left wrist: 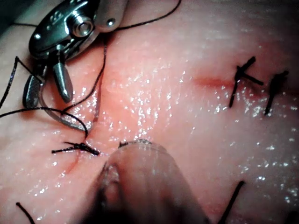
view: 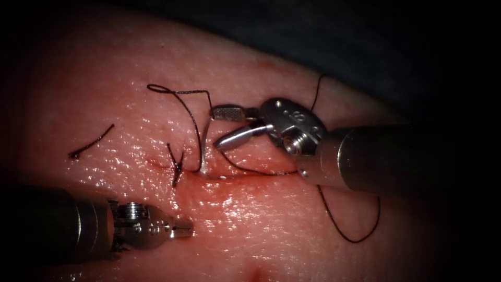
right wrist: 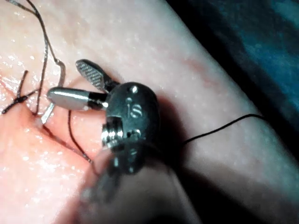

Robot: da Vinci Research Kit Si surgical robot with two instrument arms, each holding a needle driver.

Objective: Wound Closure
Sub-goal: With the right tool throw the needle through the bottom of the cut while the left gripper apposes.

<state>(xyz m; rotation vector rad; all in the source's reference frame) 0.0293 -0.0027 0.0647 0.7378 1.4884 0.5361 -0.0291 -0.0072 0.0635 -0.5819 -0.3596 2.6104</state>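
Steel left tool [view: 180,228] nearest us, low on left, jaws together, holding nothing, clear of cut [view: 229,176]. Beyond it we see finished knot [view: 176,166] with short dark tails on cut's left end. Needle [view: 205,149] stands in tissue [view: 250,230] just right of knot, one end buried at cut, other end rising free. Right tool [view: 223,127] next, jaws apart beside needle's upper end, gripping nothing. Thread [view: 188,107] loops up behind needle; we trace more under right shaft. Loose cut piece [view: 91,141] lies far left.
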